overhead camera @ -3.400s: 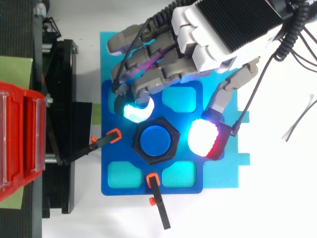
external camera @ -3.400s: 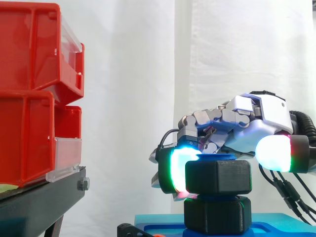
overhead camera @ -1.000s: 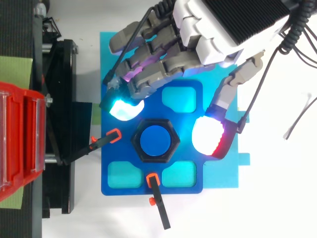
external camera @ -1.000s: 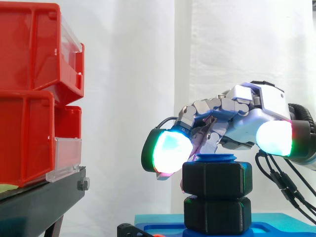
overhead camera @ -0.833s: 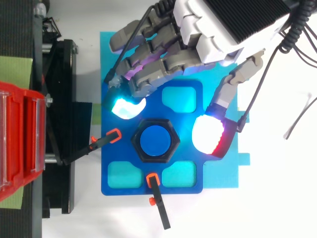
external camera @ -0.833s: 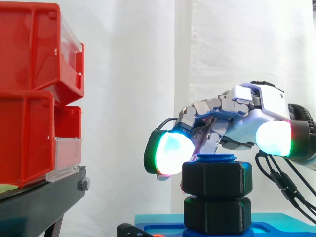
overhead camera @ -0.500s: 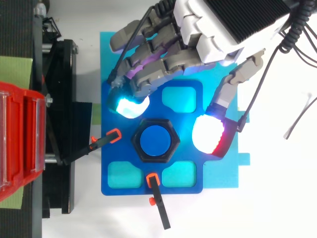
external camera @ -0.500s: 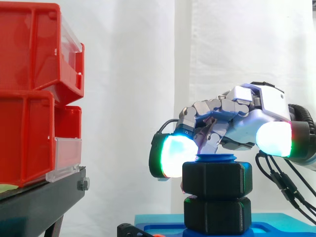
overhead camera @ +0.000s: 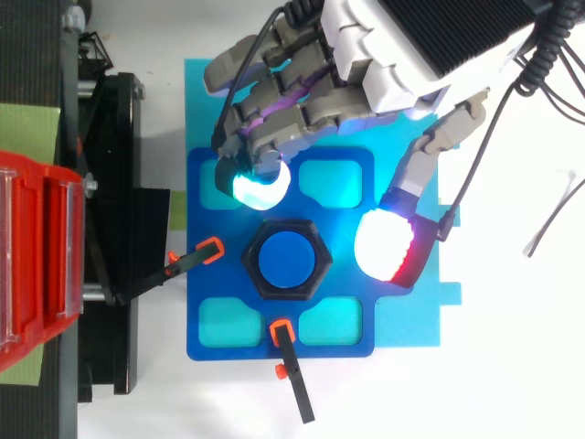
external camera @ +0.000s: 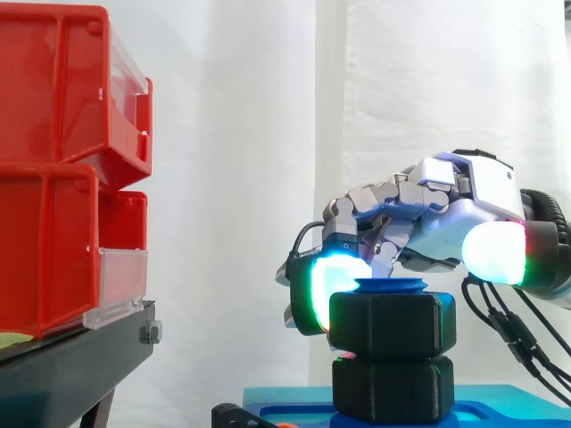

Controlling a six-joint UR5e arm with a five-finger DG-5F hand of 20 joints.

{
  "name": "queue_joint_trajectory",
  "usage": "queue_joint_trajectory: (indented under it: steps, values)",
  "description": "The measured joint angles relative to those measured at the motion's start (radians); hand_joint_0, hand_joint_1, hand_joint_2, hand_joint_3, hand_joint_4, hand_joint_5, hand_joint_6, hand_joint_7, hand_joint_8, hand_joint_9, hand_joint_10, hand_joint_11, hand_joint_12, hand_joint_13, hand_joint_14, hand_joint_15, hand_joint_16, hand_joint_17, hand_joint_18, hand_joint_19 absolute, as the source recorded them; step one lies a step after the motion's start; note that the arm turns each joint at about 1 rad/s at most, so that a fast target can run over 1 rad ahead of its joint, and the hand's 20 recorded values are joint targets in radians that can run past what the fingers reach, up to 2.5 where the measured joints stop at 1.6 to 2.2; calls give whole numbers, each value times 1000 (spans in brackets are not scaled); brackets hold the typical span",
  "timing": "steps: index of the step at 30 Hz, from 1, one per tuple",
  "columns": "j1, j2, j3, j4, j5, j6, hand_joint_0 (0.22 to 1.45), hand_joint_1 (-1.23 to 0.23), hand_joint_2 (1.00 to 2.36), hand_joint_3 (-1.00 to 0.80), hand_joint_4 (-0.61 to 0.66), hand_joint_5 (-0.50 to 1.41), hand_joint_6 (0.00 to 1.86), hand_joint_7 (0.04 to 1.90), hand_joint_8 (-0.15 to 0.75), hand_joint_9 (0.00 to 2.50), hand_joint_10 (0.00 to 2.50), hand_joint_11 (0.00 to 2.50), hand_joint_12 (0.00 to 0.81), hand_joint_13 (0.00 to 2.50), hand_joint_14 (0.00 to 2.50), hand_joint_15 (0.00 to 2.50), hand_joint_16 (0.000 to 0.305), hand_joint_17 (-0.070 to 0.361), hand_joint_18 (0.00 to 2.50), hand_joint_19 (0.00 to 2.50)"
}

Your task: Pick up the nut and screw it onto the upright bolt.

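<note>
A black hexagonal nut (overhead camera: 285, 259) sits on the blue upright bolt (external camera: 390, 286), above a second black block (external camera: 393, 388) at the bolt's foot. The bolt stands in the middle of a blue baseplate (overhead camera: 206, 291). My hand (overhead camera: 402, 55) reaches in from the upper right and straddles the nut. One bent finger's cyan pad (overhead camera: 259, 186) lies just beyond the nut's far-left corner, level with the nut in the side view (external camera: 332, 292). The thumb's white and red pad (overhead camera: 388, 245) hangs to the nut's right, a small gap away and mostly above its top (external camera: 495, 254).
Red bins (external camera: 62, 169) rest on a black stand (overhead camera: 110, 229) at the left. Two black clamps with orange tips (overhead camera: 210, 249) (overhead camera: 281, 331) hold the baseplate, which lies on a light blue mat (overhead camera: 411, 311). White tabletop lies to the right.
The nut has turned a little and sits slightly lower than at the start. The finger swung out to the left, then curled back in beside the nut. The thumb barely moved.
</note>
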Motion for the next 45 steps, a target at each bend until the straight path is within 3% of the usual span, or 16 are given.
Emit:
queue_joint_trajectory:
  steps: [15, 24, 29, 32, 38, 45]
  values:
    - [-3, 1, 0, 1, -2, 0, 497, -416, 1000, -500, 274, 10, 505, 1314, 346, 1123, 0, 0, 387, 805, 0, 0, 60, 135, 586, 0]
    - [-11, 1, 0, 3, -13, 2, 509, -414, 1000, -500, 196, 69, 503, 1443, 294, 1376, 0, 0, 351, 945, 0, 0, 59, 133, 773, 0]
    - [-14, 1, 0, 5, -14, 2, 502, -406, 1000, -500, 329, -35, 505, 976, 320, 1233, 0, 0, 381, 881, 0, 0, 62, 139, 709, 0]
    - [-16, 1, 1, 9, -17, 2, 495, -410, 1000, -500, 287, -72, 503, 774, 316, 1143, 0, 0, 380, 841, 0, 0, 63, 142, 668, 0]
    - [-18, 1, 10, 31, -36, 8, 490, -413, 1000, -500, 276, -95, 502, 663, 311, 1080, 0, 0, 378, 814, 0, 0, 65, 146, 627, 0]
    - [-8, 0, 12, 40, -34, 16, 487, -413, 1000, -500, 272, -96, 502, 650, 312, 1053, 0, 0, 380, 797, 0, 0, 65, 147, 602, 0]
